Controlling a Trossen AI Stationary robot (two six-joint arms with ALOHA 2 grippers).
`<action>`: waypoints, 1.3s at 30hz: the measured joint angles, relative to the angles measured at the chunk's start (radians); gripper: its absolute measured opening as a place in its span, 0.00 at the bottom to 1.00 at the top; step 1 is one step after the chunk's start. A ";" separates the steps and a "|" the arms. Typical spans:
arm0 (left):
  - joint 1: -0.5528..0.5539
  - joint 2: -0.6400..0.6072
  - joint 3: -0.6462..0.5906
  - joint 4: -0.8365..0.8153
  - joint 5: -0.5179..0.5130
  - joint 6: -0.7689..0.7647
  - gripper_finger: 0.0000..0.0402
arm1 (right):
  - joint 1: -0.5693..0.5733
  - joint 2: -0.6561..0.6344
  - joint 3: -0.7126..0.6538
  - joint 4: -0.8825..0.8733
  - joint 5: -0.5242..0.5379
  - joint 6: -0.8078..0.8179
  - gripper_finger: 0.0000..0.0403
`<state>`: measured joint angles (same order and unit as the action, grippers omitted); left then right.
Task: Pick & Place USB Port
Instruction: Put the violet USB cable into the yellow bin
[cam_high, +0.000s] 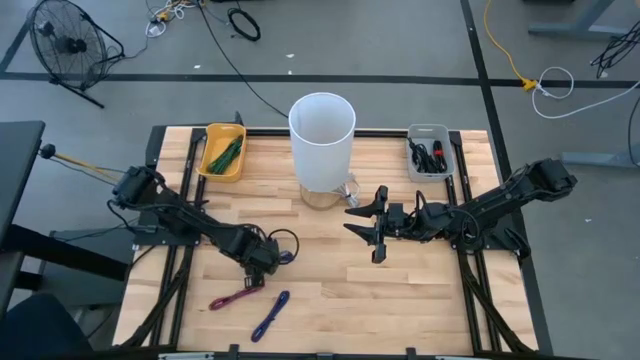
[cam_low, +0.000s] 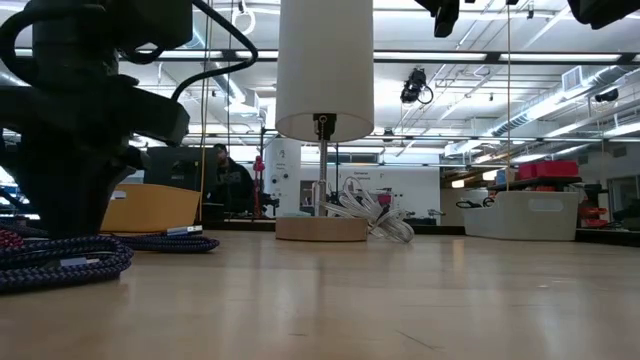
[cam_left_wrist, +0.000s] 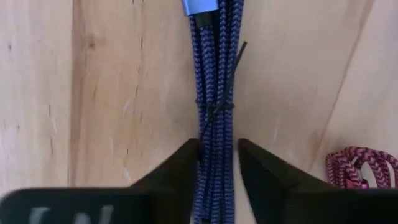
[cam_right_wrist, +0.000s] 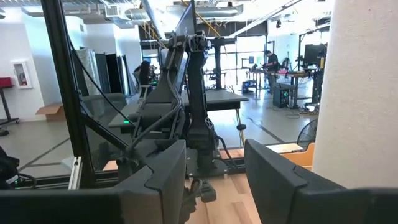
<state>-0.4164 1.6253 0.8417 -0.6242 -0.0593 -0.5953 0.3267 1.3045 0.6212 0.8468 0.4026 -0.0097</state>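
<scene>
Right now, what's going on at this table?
The left end effector is down on the wooden table, its fingers on either side of a bundled blue braided USB cable and closing on it; a firm grip isn't clear yet. A pink braided cable and another blue cable lie nearby. The right end effector hangs open beside the white lamp.

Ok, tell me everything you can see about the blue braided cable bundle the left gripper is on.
The blue cable bundle is a dark blue braided cord folded into several parallel strands, cinched mid-length by a thin black tie. A light blue metallic connector shows at one end. It lies flat on the wooden table. The left gripper straddles it, one dark finger on each side, pressed close against the strands. A pink braided cable lies nearby, apart from it. In the high view the gripper hides most of it.
</scene>
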 joint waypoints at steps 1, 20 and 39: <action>0.000 0.000 0.000 -0.001 0.000 -0.004 0.26 | 0.000 0.000 0.000 0.000 0.000 0.000 0.41; -0.003 -0.091 0.109 -0.184 -0.168 -0.127 0.04 | 0.000 0.000 0.000 -0.003 0.000 0.000 0.41; 0.130 -0.739 0.126 -0.821 -0.788 -0.545 0.03 | 0.000 0.000 0.000 -0.019 0.000 -0.006 0.41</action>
<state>-0.2865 0.8864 0.9680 -1.4453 -0.8475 -1.1402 0.3267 1.3045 0.6216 0.8280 0.4026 -0.0152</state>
